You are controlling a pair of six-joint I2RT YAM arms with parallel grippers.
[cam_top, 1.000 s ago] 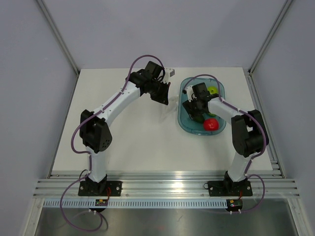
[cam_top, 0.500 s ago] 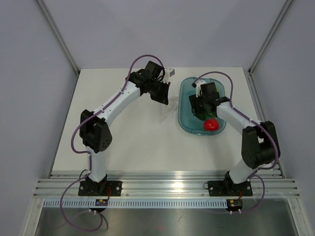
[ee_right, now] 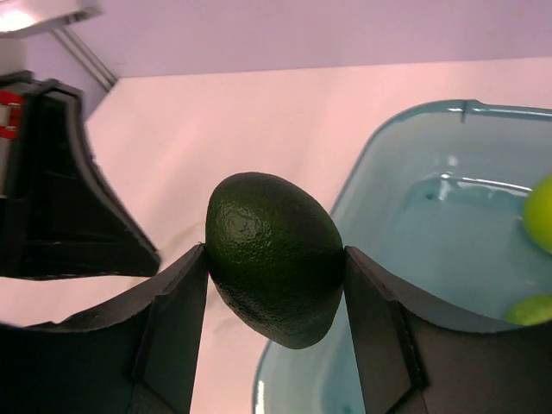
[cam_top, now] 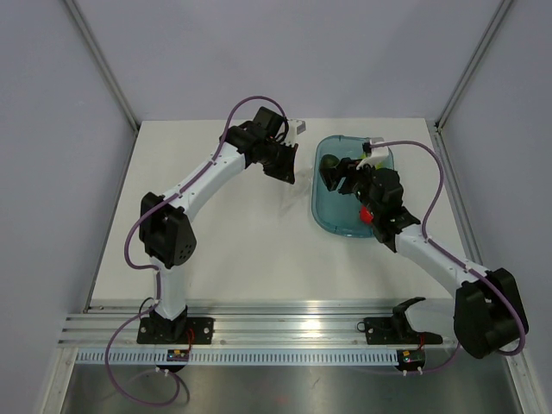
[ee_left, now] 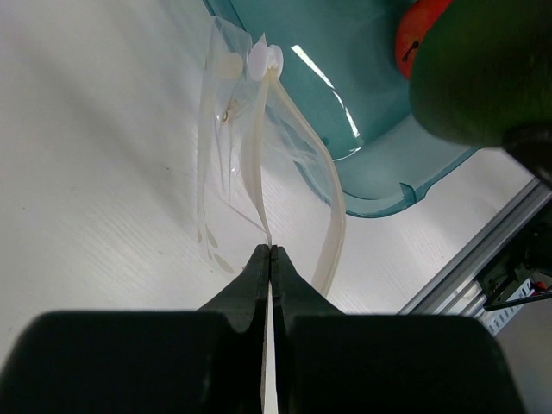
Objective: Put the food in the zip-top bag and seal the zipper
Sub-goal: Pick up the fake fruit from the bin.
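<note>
The white matte table (cam_top: 241,250) shows plainly. The teal tray (cam_top: 332,226) is glossy translucent plastic with rounded corners. It sits below the right pincer (ee_right: 276,259), and from above that arm covers its middle.

The zip-top bag (ee_left: 216,129) is barely traceable, a clear crinkled film reaching away from the left pincer (ee_left: 270,250). That pincer's black fingers are pressed together on the bag's mouth edge. The zipper (ee_left: 250,159) shows as two pale strips bowing apart. From above the bag shows faintly beside that pincer.

The food (ee_right: 272,254), dark green, oval and finely pebbled, is clamped between the right pincer's fingers over the tray's rim. Back along that arm a red round item (cam_top: 366,212) is half hidden. A lime-green apple (ee_right: 539,211) is cut off by the frame.
</note>
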